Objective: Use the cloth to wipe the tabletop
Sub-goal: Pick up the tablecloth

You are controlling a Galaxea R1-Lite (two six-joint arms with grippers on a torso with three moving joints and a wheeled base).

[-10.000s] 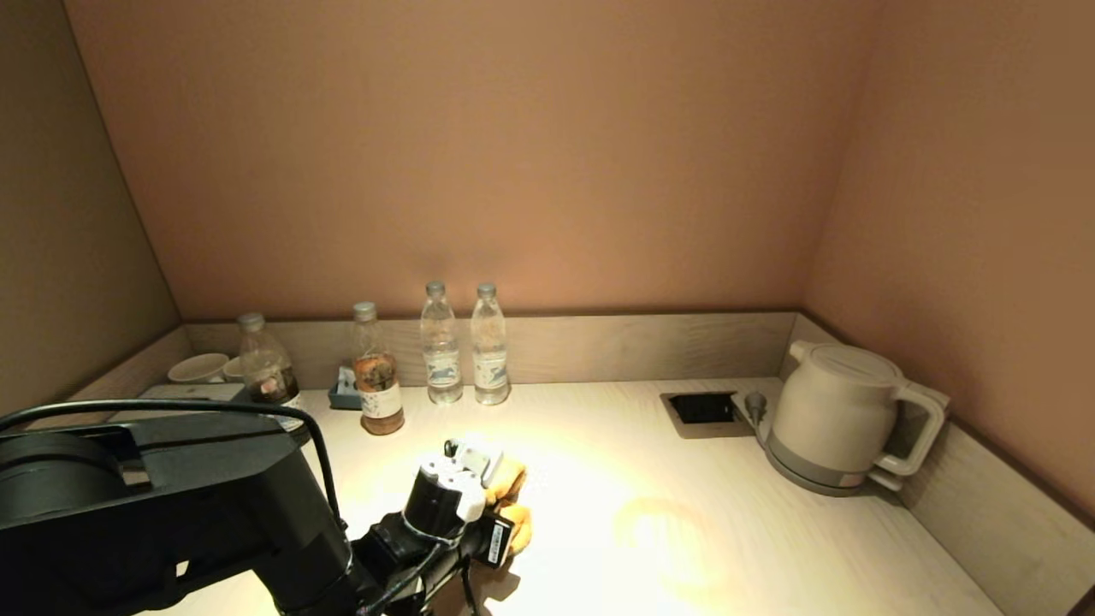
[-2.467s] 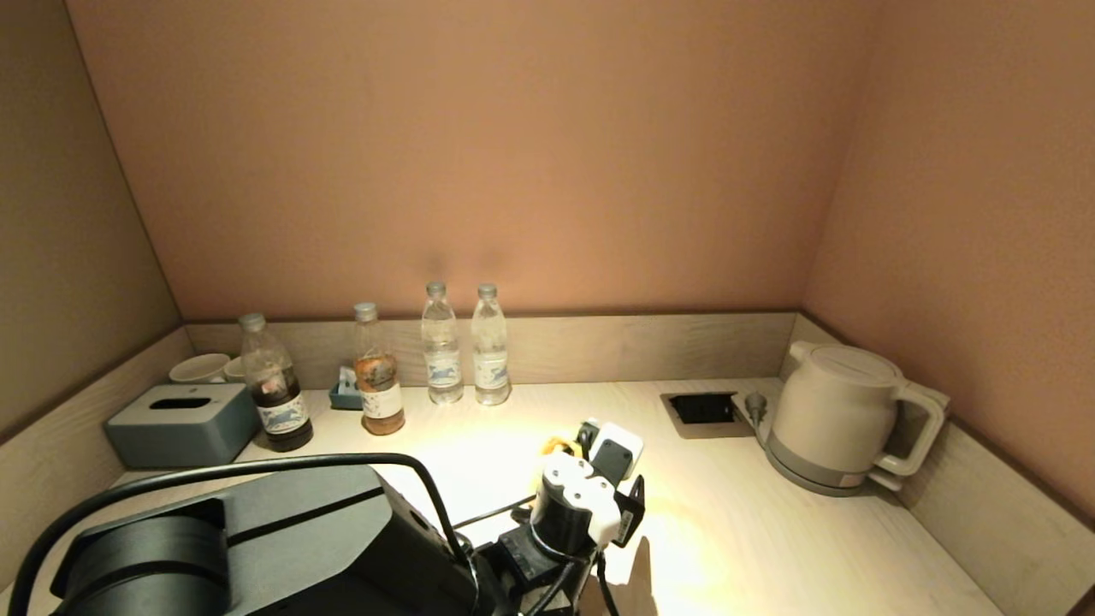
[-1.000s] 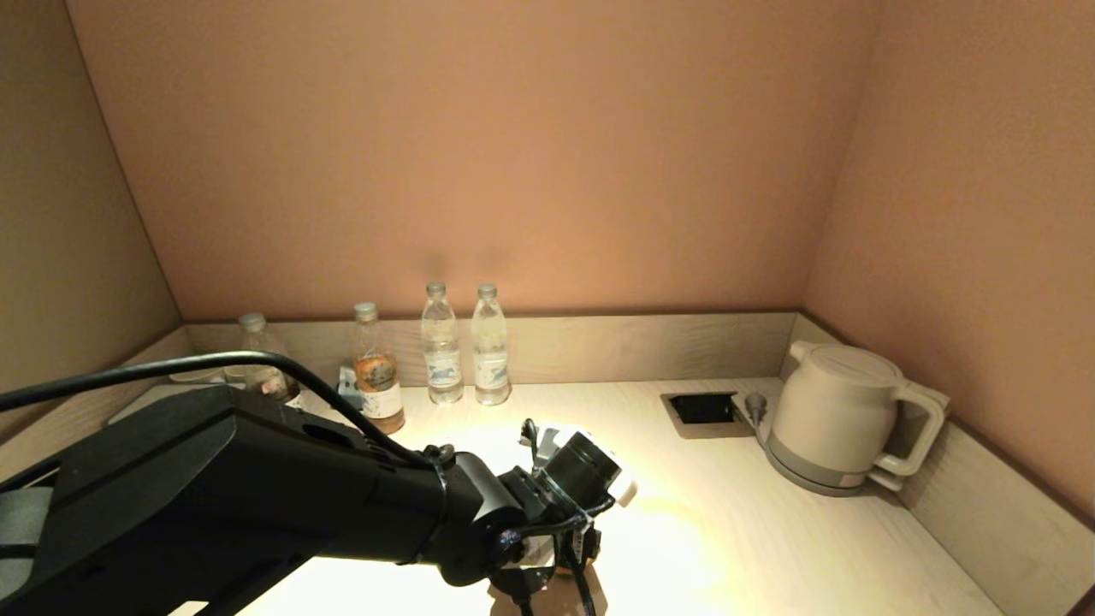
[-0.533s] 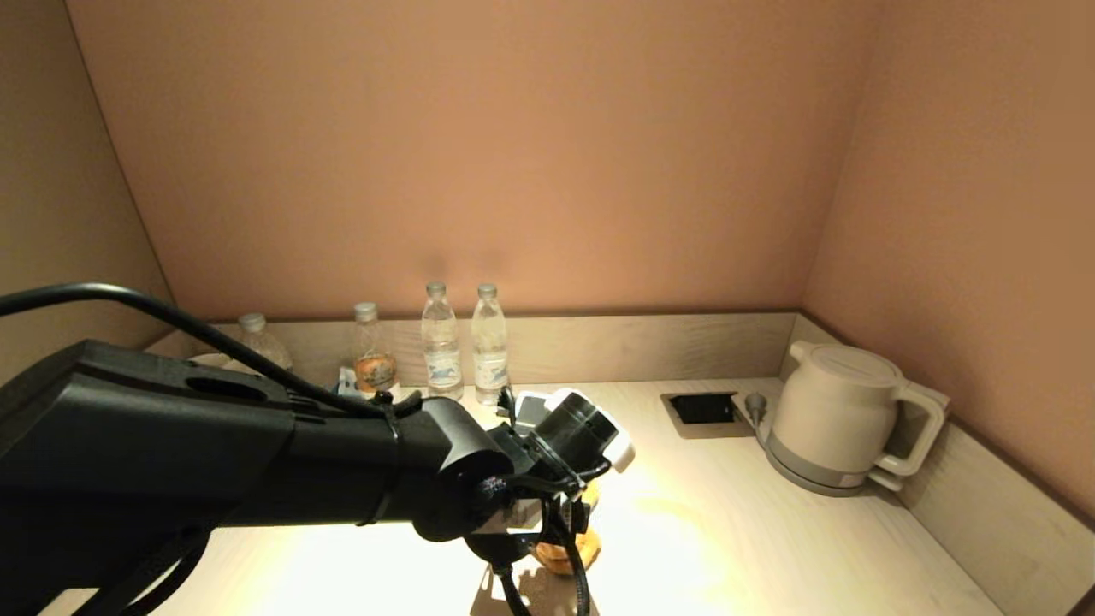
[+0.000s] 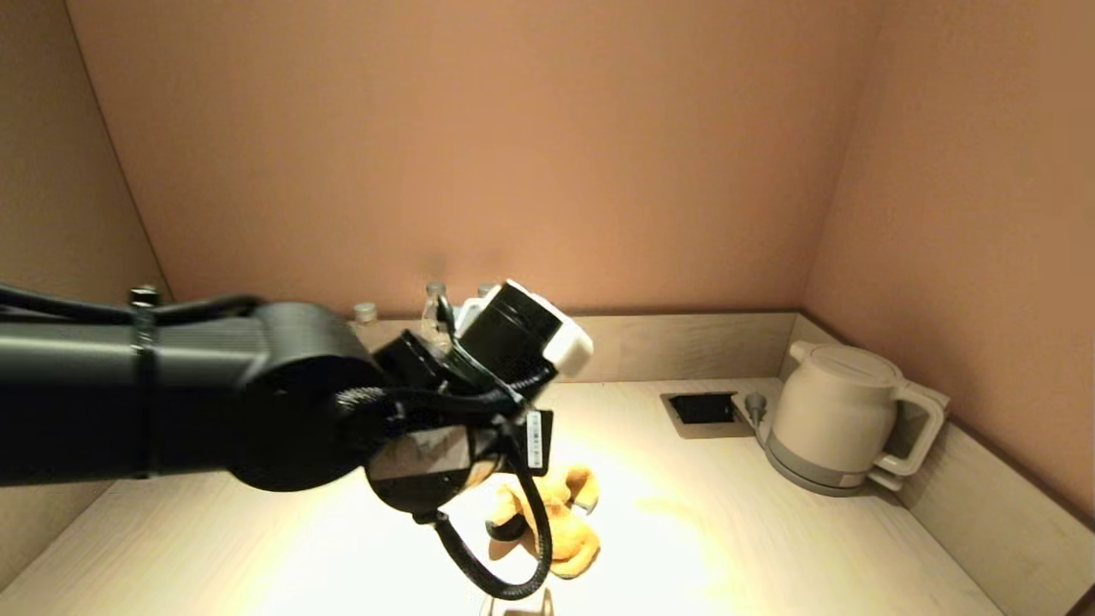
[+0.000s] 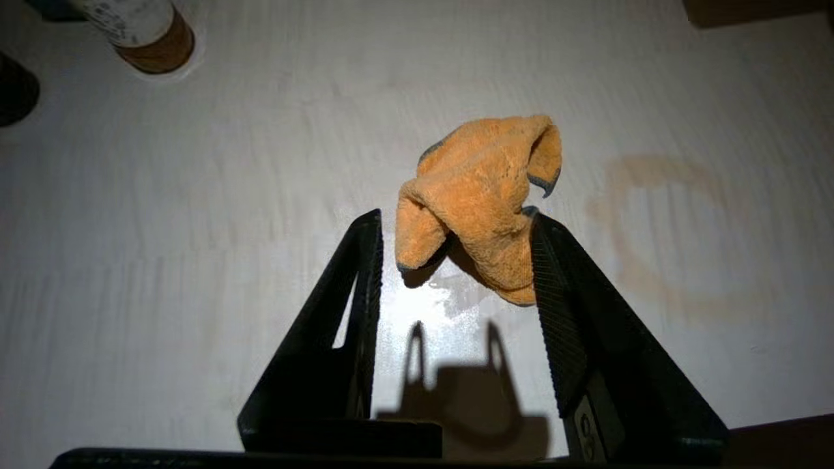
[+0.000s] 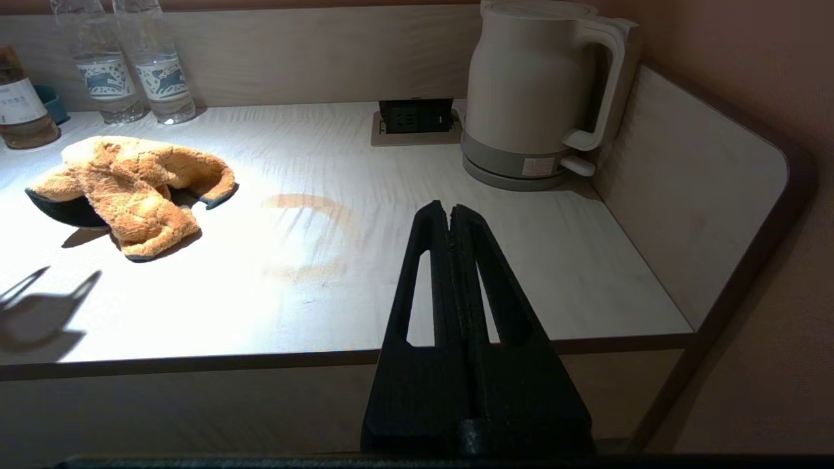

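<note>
You're hanging the left gripper (image 6: 453, 244) above the cloth (image 6: 479, 195), jaws spread wide & gripping nothing. Cloth's lying bunched on the tabletop (image 5: 753, 547), near the middle, w/ a brownish ring stain (image 7: 313, 234) just beside it, twd the kettle (image 5: 843, 419). Looks like you're done wiping, stain not cleared yet. Next you're needing to draw the left arm back & leave the cloth where it lies. Right gripper (image 7: 453, 225) is sitting parked off the front edge, fingers pressed together.

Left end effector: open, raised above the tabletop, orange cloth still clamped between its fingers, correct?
Not quite. The left end effector is open and raised, but it holds nothing: the orange cloth lies crumpled on the tabletop below the spread fingers. The left wrist view shows this; the head view confirms the cloth on the tabletop.
</note>
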